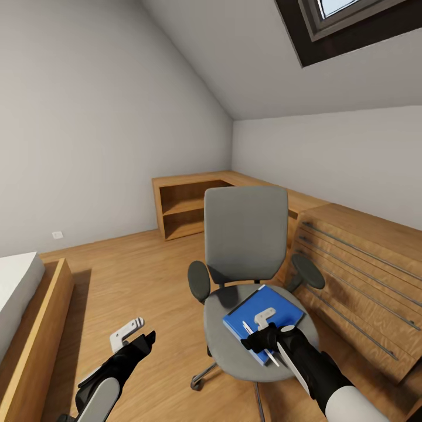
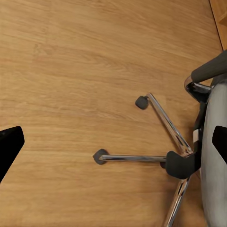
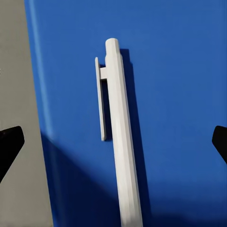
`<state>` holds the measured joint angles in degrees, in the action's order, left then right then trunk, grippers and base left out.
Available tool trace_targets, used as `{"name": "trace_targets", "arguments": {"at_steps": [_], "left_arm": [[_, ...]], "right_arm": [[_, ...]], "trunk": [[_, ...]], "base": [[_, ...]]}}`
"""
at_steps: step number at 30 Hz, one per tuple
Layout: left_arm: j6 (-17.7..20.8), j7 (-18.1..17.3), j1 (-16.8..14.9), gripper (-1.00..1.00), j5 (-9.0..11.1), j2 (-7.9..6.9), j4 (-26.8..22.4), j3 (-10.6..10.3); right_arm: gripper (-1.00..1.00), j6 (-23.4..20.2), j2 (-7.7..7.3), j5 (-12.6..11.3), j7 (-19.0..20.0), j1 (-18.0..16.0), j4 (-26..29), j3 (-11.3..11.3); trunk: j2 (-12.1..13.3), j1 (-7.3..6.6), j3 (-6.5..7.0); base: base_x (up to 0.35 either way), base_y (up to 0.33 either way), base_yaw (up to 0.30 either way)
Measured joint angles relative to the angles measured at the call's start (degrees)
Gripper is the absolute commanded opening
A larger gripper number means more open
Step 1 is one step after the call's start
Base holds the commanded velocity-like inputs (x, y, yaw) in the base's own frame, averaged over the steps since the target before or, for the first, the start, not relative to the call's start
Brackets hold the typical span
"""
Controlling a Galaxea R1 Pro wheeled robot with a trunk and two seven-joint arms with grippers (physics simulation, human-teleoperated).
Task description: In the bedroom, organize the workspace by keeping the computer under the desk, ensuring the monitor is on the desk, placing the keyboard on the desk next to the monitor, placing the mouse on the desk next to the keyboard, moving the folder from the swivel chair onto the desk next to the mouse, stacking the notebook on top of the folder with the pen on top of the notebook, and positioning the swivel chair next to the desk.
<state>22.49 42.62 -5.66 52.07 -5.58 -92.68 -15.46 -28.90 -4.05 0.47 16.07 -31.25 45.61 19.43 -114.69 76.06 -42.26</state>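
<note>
Two grippers: both stand wide open and hold nothing.
Right gripper (image 1: 262,326): it hangs just above the chair seat, pointing down, its dark tips far apart at the two sides of the right wrist view.
Pen (image 3: 122,142): it lies right under the right gripper, in the gap between the tips, not touched by them.
Pen's long way: it runs across the line from one tip to the other, so I think the tips could close on its thin sides if the gripper goes straight down.
Pen's clip: it lies flat along one side of the pen, near the end.
Folder (image 1: 264,319): the blue folder lies flat under the pen, on the seat, with one edge near the seat's rim.
Chair (image 1: 246,234): it stands right in front, its grey back beyond the right gripper.
Left gripper (image 1: 132,334): it hangs over bare wood floor (image 2: 71,71), beside the chair's shiny legs, well apart from the pen.
Nearer arm: the right one, by a lot.
Wooden drawers (image 1: 357,281): just past the chair on the right side.
Low wooden shelf (image 1: 184,205): far off by the wall.
</note>
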Motion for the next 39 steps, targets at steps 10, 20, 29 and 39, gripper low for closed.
{"name": "trace_targets", "arguments": {"at_steps": [10,20,29,39], "left_arm": [[0.0,0.0,0.0,1.0,0.0,0.0,0.0,0.0],[0.0,0.0,0.0,1.0,0.0,0.0,0.0,0.0],[0.0,0.0,0.0,1.0,0.0,0.0,0.0,0.0],[0.0,0.0,0.0,1.0,0.0,0.0,0.0,0.0]], "right_arm": [[-1.0,0.0,-0.02,0.2,0.1,0.0,0.0,0.0],[-1.0,0.0,-0.02,0.1,0.1,0.0,0.0,0.0],[-1.0,0.0,-0.02,0.1,0.1,0.0,0.0,0.0],[-1.0,0.0,-0.02,0.0,0.0,0.0,0.1,0.1]], "trunk": [[0.0,0.0,0.0],[0.0,0.0,0.0],[0.0,0.0,0.0],[0.0,0.0,0.0]], "base": [[0.0,0.0,0.0],[0.0,0.0,0.0],[0.0,0.0,0.0],[0.0,0.0,0.0]]}}
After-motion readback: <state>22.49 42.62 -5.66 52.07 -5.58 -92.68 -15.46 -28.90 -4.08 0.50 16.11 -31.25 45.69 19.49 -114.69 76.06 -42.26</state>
